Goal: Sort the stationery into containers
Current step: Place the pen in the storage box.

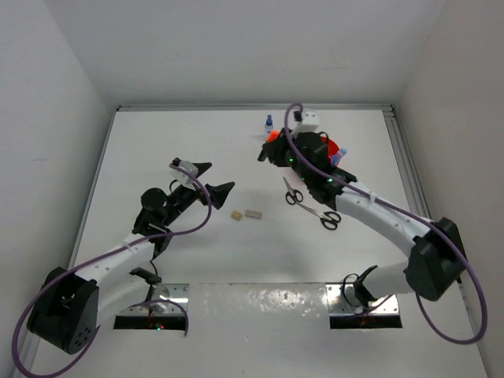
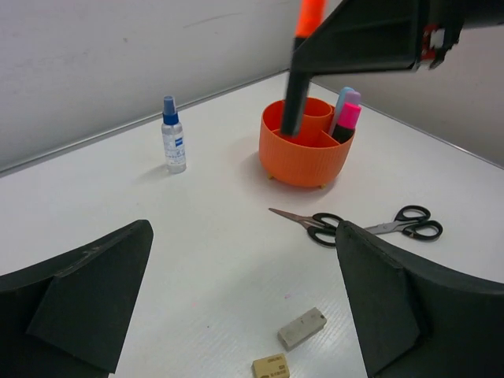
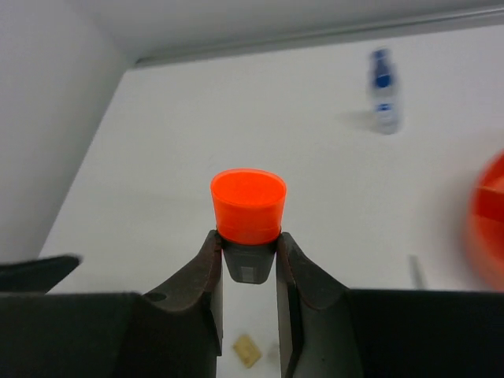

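Top view: the right claw is clamped on the orange-capped marker, and the orange tub sits partly hidden under its arm. The left claw gapes wide and empty, a beige eraser just beyond its tips

Left wrist view: the marker hangs upright below the right claw, its black barrel in the air in front of the tub

Right wrist view: the fingers pinch the barrel just under the flared cap. It is probably light, stiff and slick, so the barrel beneath the cap is the sound place to hold

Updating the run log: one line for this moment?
left gripper: open, empty; right gripper: holds marker, tip in air; scissors, erasers: on table
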`<act>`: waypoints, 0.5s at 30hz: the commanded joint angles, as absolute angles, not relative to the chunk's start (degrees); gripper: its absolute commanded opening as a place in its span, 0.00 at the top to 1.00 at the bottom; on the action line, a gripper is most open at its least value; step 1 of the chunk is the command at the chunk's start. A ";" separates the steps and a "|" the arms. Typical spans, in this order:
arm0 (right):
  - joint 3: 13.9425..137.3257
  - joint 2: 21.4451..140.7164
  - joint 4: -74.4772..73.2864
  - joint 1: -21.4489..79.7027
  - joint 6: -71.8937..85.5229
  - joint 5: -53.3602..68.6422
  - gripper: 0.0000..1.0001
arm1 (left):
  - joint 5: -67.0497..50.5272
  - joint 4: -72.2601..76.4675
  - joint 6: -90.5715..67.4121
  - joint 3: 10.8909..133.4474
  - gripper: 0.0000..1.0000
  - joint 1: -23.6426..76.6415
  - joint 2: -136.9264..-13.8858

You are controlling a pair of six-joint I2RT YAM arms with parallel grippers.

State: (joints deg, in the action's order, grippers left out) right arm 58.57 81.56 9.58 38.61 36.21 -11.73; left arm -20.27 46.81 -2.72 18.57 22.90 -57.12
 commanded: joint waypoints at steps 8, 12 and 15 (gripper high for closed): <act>54.31 71.89 4.75 21.73 32.27 -29.09 1.00 | -18.81 46.41 -1.50 18.72 0.00 22.68 -55.63; 56.33 74.87 4.13 17.23 31.38 -31.72 1.00 | -18.90 45.62 -1.41 19.51 0.00 22.68 -56.42; 57.65 77.33 4.30 15.03 32.52 -35.32 1.00 | -19.16 45.09 -1.32 20.12 0.00 22.67 -56.95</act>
